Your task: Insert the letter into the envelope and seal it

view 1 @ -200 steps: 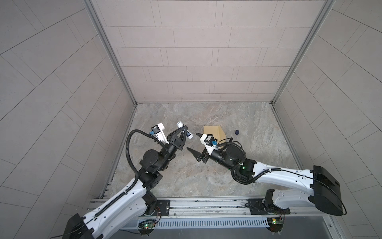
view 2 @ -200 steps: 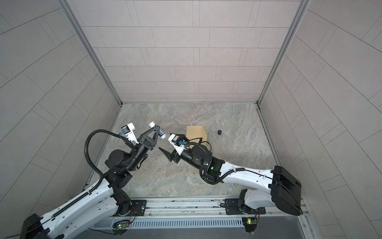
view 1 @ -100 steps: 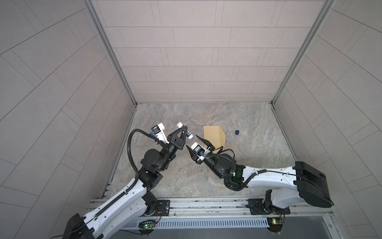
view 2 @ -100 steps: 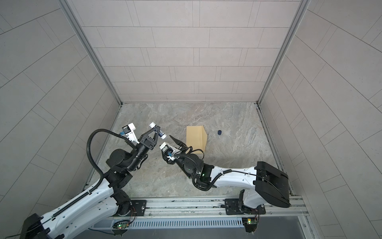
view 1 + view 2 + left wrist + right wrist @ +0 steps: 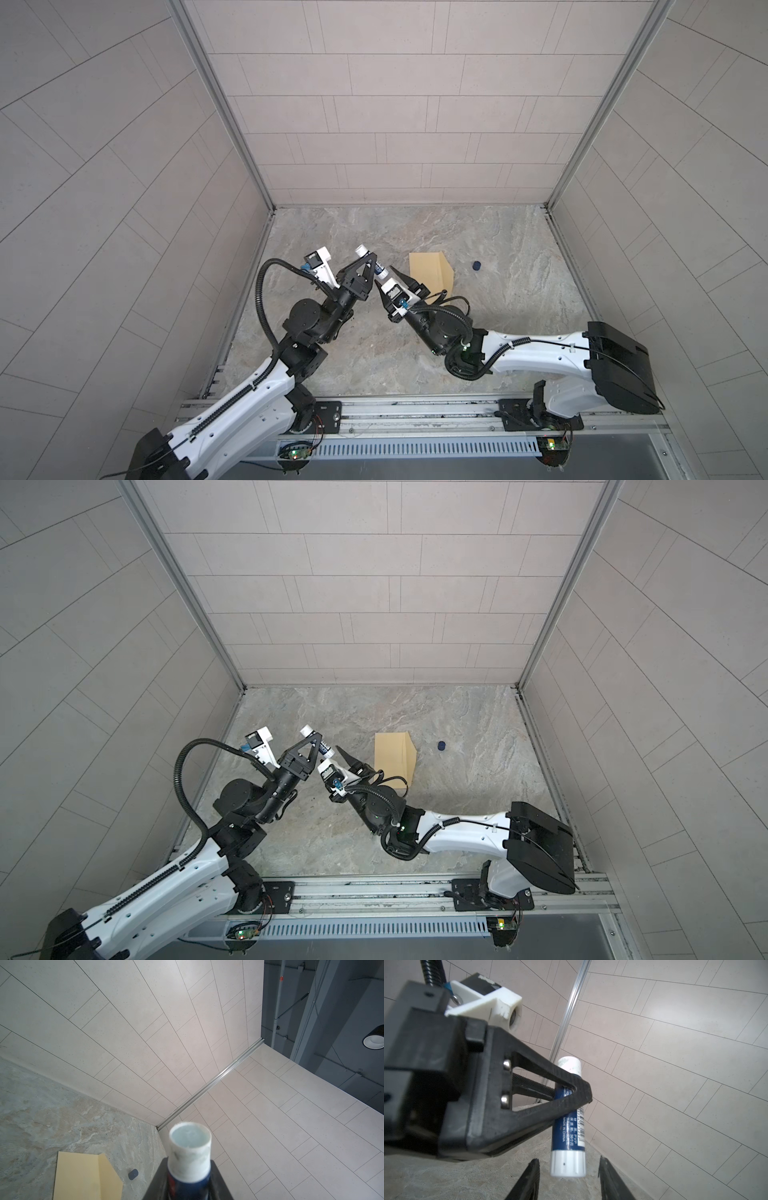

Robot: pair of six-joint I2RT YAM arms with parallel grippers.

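- The right gripper [image 5: 569, 1160] has swung from the envelope [image 5: 428, 272] over to the left gripper [image 5: 371, 259], jaws narrowing.
- It is open, with fingers [image 5: 529, 1180] either side of the glue stick [image 5: 568, 1132] at its white end, not touching.
- The left gripper clamps the glue stick's blue middle.
- The envelope lies flat on the table [image 5: 374, 353], flap unfolded, with a dark cap [image 5: 476, 265] near it.

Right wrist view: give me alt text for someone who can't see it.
The left gripper clamps a blue glue stick with white ends, roughly upright. The right gripper has its fingers either side of the stick's white base, not touching it. Tiled walls behind.
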